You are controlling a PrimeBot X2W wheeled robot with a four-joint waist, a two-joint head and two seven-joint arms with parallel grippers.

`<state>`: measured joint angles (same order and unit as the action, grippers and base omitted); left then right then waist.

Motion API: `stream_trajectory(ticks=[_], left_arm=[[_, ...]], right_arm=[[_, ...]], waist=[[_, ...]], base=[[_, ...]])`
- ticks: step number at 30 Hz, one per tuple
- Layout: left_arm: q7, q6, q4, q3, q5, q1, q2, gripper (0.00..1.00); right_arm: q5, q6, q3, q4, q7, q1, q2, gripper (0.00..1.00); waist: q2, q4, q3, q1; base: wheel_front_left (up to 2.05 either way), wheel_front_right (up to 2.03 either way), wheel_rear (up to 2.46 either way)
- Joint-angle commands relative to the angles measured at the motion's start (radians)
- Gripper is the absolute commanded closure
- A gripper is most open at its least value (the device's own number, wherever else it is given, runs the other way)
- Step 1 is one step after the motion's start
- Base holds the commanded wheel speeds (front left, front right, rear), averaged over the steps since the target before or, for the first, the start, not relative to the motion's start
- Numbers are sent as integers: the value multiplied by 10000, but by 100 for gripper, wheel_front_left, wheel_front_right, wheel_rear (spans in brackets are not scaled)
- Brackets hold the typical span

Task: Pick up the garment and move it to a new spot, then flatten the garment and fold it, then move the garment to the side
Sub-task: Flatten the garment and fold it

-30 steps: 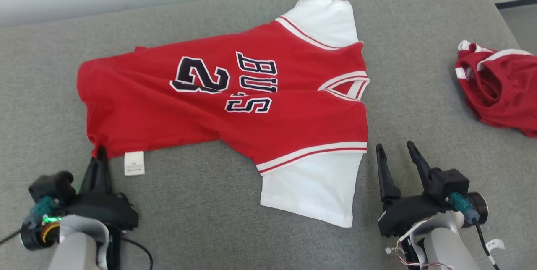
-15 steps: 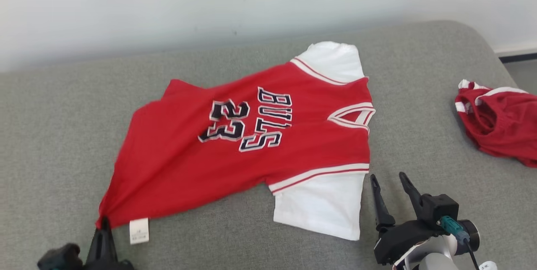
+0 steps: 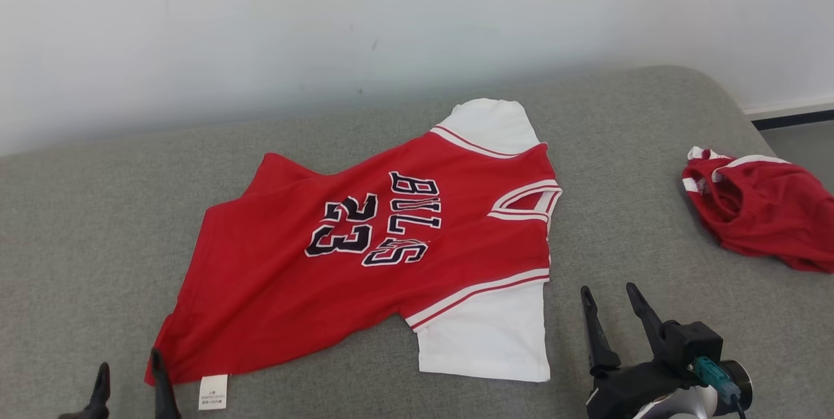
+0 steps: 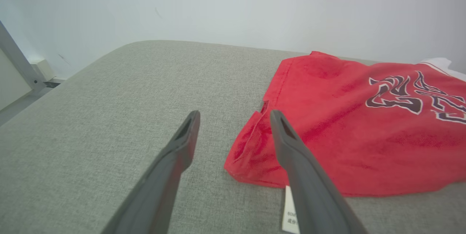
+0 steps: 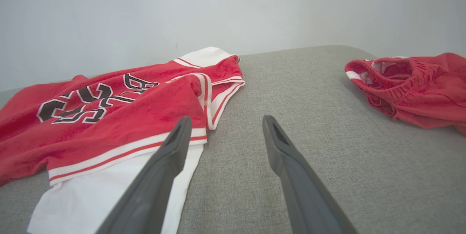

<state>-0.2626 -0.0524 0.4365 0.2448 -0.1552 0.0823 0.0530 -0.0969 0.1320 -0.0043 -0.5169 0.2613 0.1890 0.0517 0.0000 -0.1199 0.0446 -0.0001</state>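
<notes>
Head view showed the red jersey (image 3: 391, 256) spread on the grey cushion (image 3: 98, 210). The left pincer (image 3: 129, 360) gaped at its hem corner (image 3: 171, 367) and the right pincer (image 3: 607, 288) gaped empty beside the white sleeve (image 3: 482, 341). It looked light and limp, and corners seemed safest to pinch.

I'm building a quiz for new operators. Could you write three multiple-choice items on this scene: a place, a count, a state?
1. Where do the red shorts lie relative to the jersey? A. on it B. apart, on the robot's right C. under it
2. How many white sleeves does the jersey show? A. one B. two C. four
3. What state is the left gripper in? A. shut on the jersey B. shut, holding nothing C. open
Answers: B, bare cushion lies between them; B, one on each side; C, its jaws stand wide apart.
</notes>
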Motion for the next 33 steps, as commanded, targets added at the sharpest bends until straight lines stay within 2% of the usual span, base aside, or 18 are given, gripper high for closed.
stream_trajectory(ticks=[1,5,12,22,33], left_arm=[[-29,33,-195,-57,206,-224,-24,0],[-29,-9,-696,-265,660,-515,-25,0],[-29,343,-1133,-1043,752,-1257,-29,0],[-29,421,-853,-1386,507,-1471,-27,0],[-29,390,-751,-1751,199,-1120,-25,0]], right_arm=[[27,-29,-2,152,46,-125,-20,0],[190,-29,69,735,46,-386,-20,0],[794,-29,413,1641,46,-996,-17,0],[683,-29,558,1332,46,-1303,-18,0],[763,-29,805,-42,46,-1045,-20,0]], waist=[[0,-45,-102,1],[0,-36,-187,1],[0,95,-426,1],[0,254,-588,1],[0,435,42,1]], base=[[0,0,0],[0,0,0],[0,0,0],[0,0,0],[0,0,0]])
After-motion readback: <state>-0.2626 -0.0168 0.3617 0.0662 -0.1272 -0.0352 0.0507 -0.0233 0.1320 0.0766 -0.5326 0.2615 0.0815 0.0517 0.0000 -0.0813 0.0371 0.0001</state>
